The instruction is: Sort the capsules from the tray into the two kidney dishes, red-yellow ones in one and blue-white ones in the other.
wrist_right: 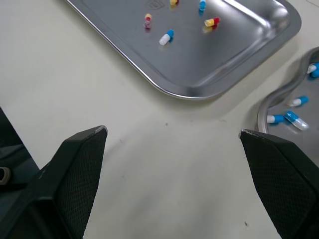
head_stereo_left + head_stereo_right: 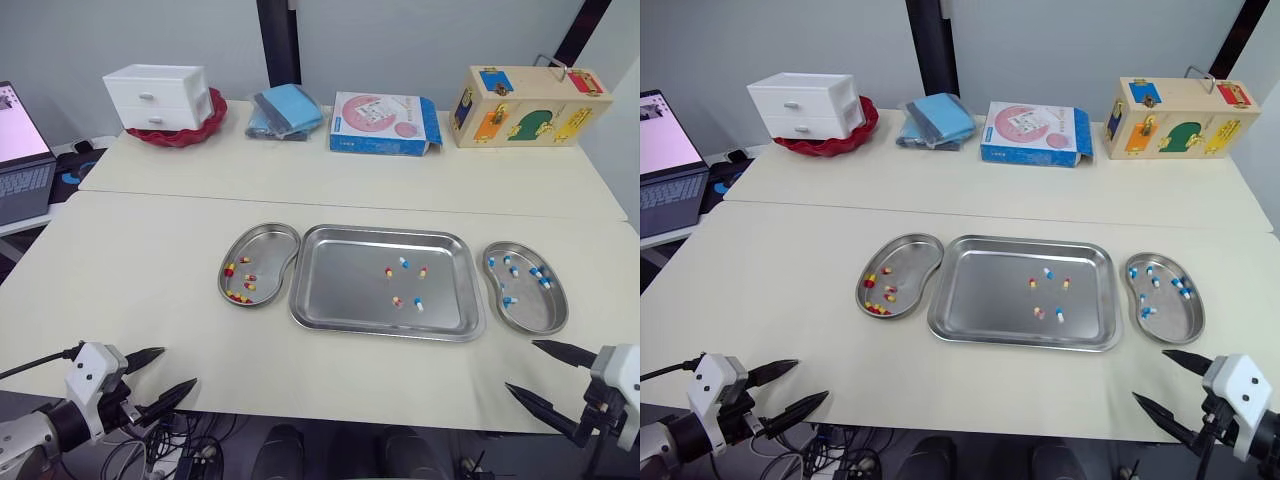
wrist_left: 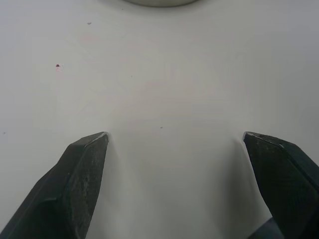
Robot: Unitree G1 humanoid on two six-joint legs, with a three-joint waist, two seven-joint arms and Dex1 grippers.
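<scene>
Sorting looks mid-way: five capsules (image 2: 418,304) lie in the tray (image 2: 340,300) at frame centre, flanking dishes (image 2: 275,245) part-filled; left gripper (image 2: 176,367) and right gripper (image 2: 522,366) hang spread and empty at the lower corners, so the likely next move is to reach in and pinch one.

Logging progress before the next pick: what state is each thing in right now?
Tray, holds five loose capsules, both colours.
Left dish, holds red-yellow capsules.
Right dish, holds blue-white capsules.
Left gripper, open, empty.
Right gripper, open, empty.
Laptop, open, screen lit.
Drawer box, drawers shut.
</scene>
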